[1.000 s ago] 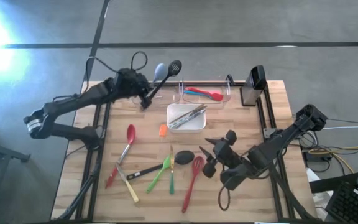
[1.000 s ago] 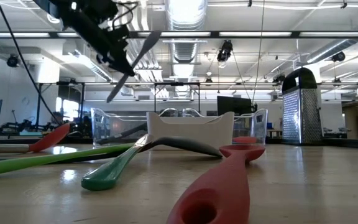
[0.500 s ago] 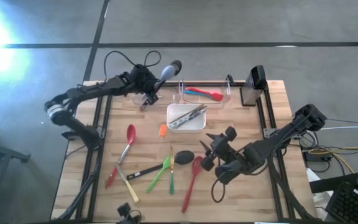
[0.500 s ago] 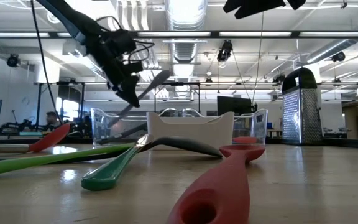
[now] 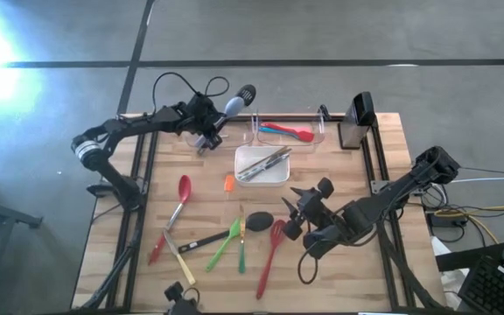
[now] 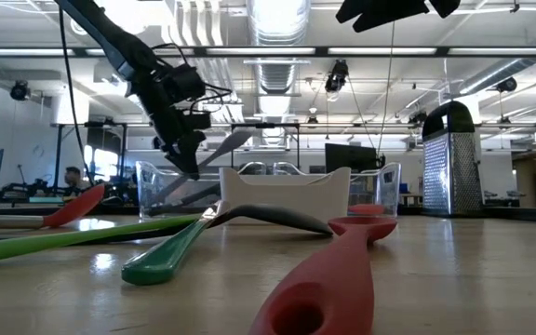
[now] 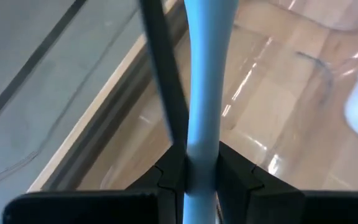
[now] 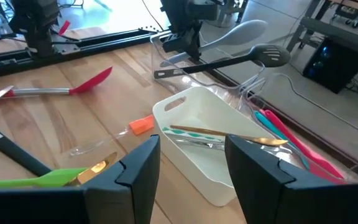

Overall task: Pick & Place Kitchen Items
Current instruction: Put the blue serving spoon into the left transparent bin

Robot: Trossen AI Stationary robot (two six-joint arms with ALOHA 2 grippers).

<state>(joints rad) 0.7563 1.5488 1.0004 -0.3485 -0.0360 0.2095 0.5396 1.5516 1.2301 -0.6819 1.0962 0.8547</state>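
your left gripper [image 5: 205,133] is clamped on a pale blue spoon [image 5: 233,106], holding it by its handle near the far left of the table [image 5: 383,157]. in the left wrist view the blue handle [image 7: 202,93] sits squarely between the fingers [image 7: 235,174], while the handle of a black slotted spoon lies below, beyond the fingers; that one is not held, so move gently. both heads stick out past the far edge of the table, just left of the clear bin [image 5: 315,133] that already holds a blue and a red utensil.

if the bin is where this goes, swing the head round over its opening before you let go, and lower until the handle is inside the walls. keep the spoon low and level over the rim so the long handle does not catch it. open the fingers only once the head is over the bin.

your right gripper [image 5: 294,213] hangs with its fingers spread and nothing in them, above the near right part of the table, close to the red slotted spoon and the black spoon head [image 5: 259,220]. leave it there while the left arm works. the white dish [image 5: 263,166] with tongs in it lies between the two arms; keep the swing clear of it.
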